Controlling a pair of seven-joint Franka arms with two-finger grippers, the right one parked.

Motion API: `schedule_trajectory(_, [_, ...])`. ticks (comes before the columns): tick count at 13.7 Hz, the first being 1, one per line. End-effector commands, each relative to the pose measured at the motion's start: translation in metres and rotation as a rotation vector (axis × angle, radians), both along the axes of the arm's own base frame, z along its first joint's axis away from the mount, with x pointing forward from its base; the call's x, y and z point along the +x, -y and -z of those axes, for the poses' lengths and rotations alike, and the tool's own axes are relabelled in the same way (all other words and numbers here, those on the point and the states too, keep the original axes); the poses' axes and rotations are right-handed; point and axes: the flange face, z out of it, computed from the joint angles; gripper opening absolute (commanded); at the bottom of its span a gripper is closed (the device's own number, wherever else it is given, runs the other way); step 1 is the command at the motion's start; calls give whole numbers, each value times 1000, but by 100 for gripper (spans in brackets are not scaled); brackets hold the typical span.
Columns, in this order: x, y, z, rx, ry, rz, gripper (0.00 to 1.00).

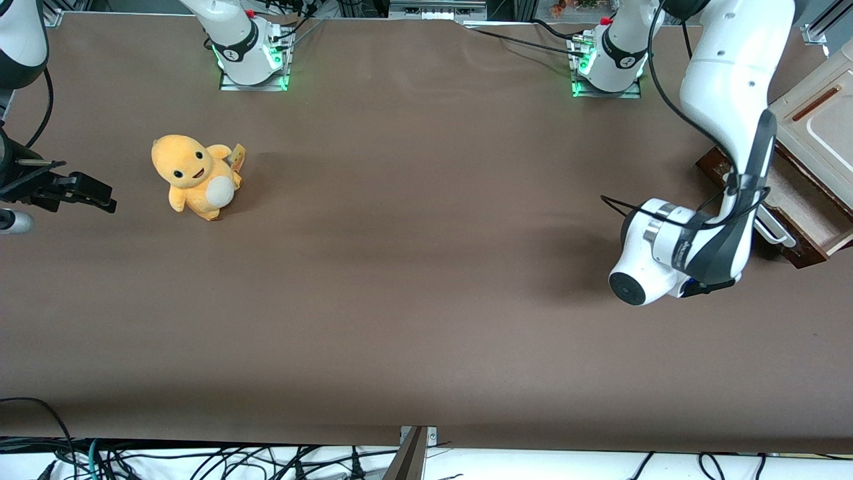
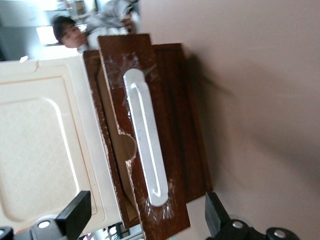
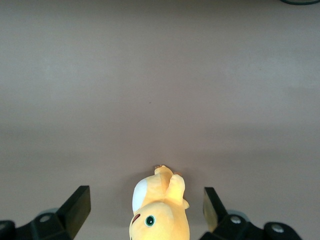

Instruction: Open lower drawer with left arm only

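The lower drawer (image 1: 803, 200) sits at the working arm's end of the table and is partly pulled out, with its pale inside showing. Its dark brown front (image 2: 172, 100) carries a long white bar handle (image 2: 147, 145). The left arm (image 1: 673, 250) bends down in front of the drawer, and its wrist hides the gripper in the front view. In the left wrist view the gripper (image 2: 147, 200) is open, fingers wide apart. It faces the drawer front, and one end of the handle lines up between the fingers without touching them.
A cream panelled cabinet top (image 1: 820, 113) stands above the drawer, also seen in the wrist view (image 2: 45, 145). A yellow plush toy (image 1: 194, 175) sits toward the parked arm's end of the brown table (image 1: 413, 280).
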Motion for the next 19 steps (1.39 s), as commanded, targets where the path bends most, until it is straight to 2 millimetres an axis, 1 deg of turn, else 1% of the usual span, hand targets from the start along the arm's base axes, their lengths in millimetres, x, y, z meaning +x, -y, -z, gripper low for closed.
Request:
schedule_trajectory(1, [13, 12, -30, -185, -39, -2, 100])
schedule_trajectory(2, [14, 16, -44, -237, -26, -15, 100])
schedule_trajectory(4, [17, 31, -73, -345, 10, -28, 100])
schedule_trajectory(5, [21, 46, -88, -405, 38, -26, 100])
schedule_trajectory(6, [24, 65, -104, -466, 65, -11, 100])
schedule_trajectory(7, [27, 71, -115, -494, 86, -3, 100])
schedule_trajectory(8, [26, 82, -119, -530, 84, 7, 100])
schedule_trajectory(9, [28, 87, -132, -551, 107, 15, 100])
schedule_trajectory(10, [29, 92, -154, -583, 137, 33, 100])
schedule_trajectory(11, [28, 95, -170, -600, 157, 46, 100])
schedule_trajectory(13, [25, 98, -206, -660, 190, 87, 100])
schedule_trajectory(14, [23, 91, -220, -704, 178, 112, 100])
schedule_trajectory(15, [17, 80, -248, -760, 188, 134, 100])
schedule_trajectory(16, [14, 71, -261, -816, 192, 135, 100])
schedule_trajectory(17, [12, 55, -271, -871, 205, 113, 100])
schedule_trajectory(18, [6, 52, -289, -940, 217, 137, 100])
schedule_trajectory(19, [-2, 51, -310, -976, 242, 198, 100])
